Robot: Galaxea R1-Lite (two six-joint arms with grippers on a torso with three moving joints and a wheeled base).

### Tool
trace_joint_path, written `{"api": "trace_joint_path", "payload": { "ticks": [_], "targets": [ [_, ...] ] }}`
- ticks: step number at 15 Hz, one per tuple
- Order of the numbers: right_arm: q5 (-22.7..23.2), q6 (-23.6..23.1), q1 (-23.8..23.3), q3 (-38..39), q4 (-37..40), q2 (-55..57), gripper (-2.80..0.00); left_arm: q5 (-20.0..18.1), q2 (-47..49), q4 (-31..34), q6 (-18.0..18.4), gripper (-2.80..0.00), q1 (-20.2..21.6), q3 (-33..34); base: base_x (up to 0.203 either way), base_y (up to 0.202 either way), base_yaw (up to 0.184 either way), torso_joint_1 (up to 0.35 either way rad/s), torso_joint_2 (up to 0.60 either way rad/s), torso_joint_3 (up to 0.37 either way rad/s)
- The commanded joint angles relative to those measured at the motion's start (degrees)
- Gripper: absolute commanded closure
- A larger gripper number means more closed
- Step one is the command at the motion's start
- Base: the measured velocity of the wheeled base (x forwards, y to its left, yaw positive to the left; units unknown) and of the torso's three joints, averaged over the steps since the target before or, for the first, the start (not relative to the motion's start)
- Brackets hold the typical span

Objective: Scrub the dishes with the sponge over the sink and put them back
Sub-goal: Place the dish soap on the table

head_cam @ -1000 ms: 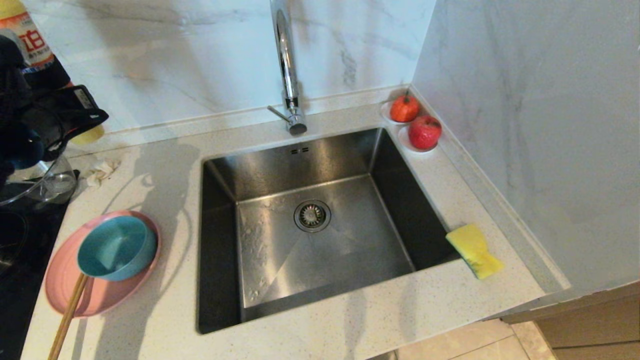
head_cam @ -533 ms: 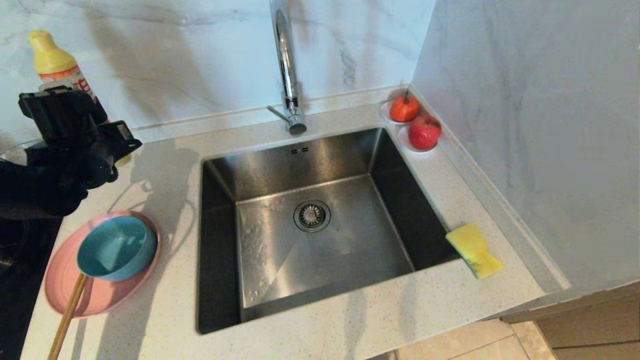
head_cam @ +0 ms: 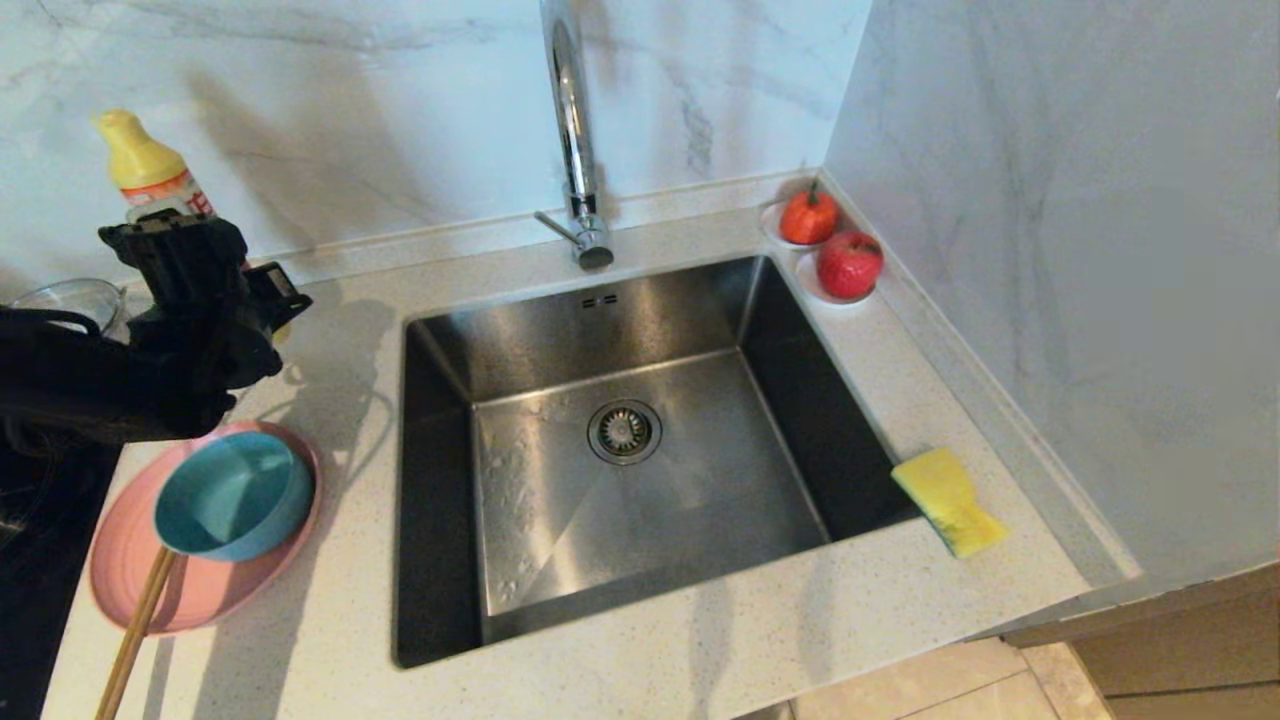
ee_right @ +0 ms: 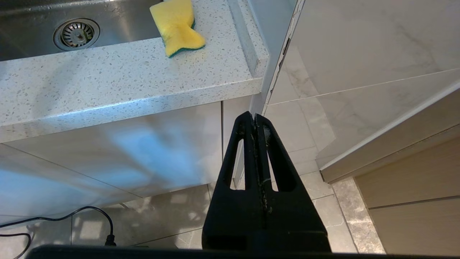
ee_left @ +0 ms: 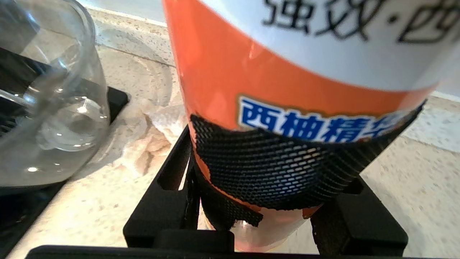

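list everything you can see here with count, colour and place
round matte pink plate: 1, pink, counter left of the sink
round teal-blue bowl: 1, teal, on the plate
wooden chopsticks: a pair, tan, leaning on the plate's edge
brushed steel sink: 1, silver, centre, round drain
chrome faucet: 1, silver, behind the sink
yellow foam sponge: 1, yellow with green underside, counter right of the sink
red fruit on white saucers: 2, back right corner
orange-labelled detergent bottle with yellow cap: 1, back left
clear glass bowl: 1, far left
left gripper: black, jaws around the bottle
right gripper: black, jaws shut, above counter height, right of the cabinet
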Motion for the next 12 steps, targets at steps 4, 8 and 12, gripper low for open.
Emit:
{"api": "trace_joint_path", "payload": {
  "ticks": [4, 8, 12],
  "targets": [
    [0.0, 0.0, 0.0, 0.0, 0.0, 0.1, 0.0, 1.8, 4.9, -4.4, -0.2, 0.0, 0.5, -4.2, 0.0, 0.0, 0.0, 0.0, 0.0, 0.0],
    [0.0, 0.0, 0.0, 0.0, 0.0, 0.1, 0.0, 3.1, 7.7, -5.8, 0.3, 0.0, 0.7, -5.9, 0.0, 0.0, 0.0, 0.0, 0.0, 0.0],
    [0.0, 0.0, 0.0, 0.0, 0.0, 0.1, 0.0, 3.4, 10.0, -6.4, 0.6, 0.0, 1.2, -8.5, 0.0, 0.0, 0.0, 0.0, 0.0, 0.0]
  ]
}}
